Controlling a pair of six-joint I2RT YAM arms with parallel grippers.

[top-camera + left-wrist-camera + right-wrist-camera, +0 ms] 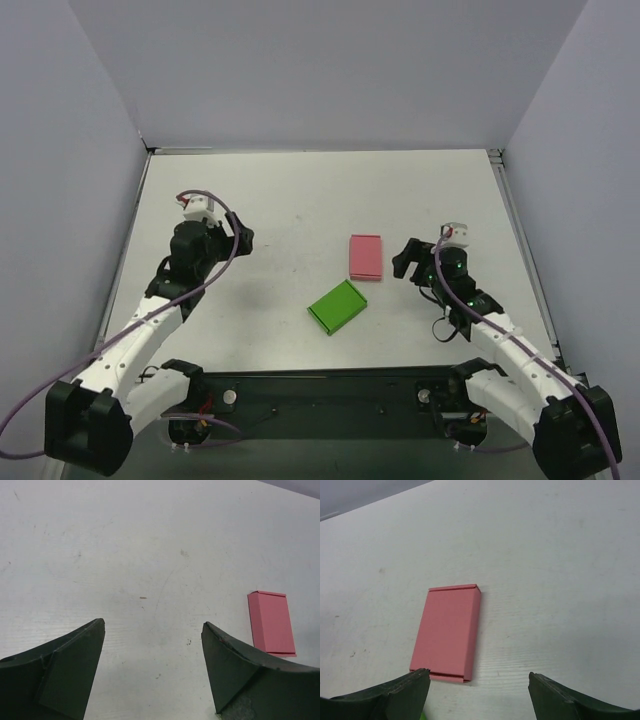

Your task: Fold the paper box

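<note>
Left end effector (243, 240): jaws spread wide, nothing held. Right end effector (406, 260): jaws spread wide, nothing held. The paper box (337, 306), green, lies flat on the surface (300, 195), left of the right end effector and nearer the arm bases, apart from both. The pink box (365, 256) is just ahead of the right end effector.

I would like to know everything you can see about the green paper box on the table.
The paper box is bright green and looks like thin card. It is a small rectangle with a darker strip along its near-left edge. It lies low on the white table, turned at an angle, near the front middle. The pink box lies just beyond it, apart. Only the table touches it.
</note>
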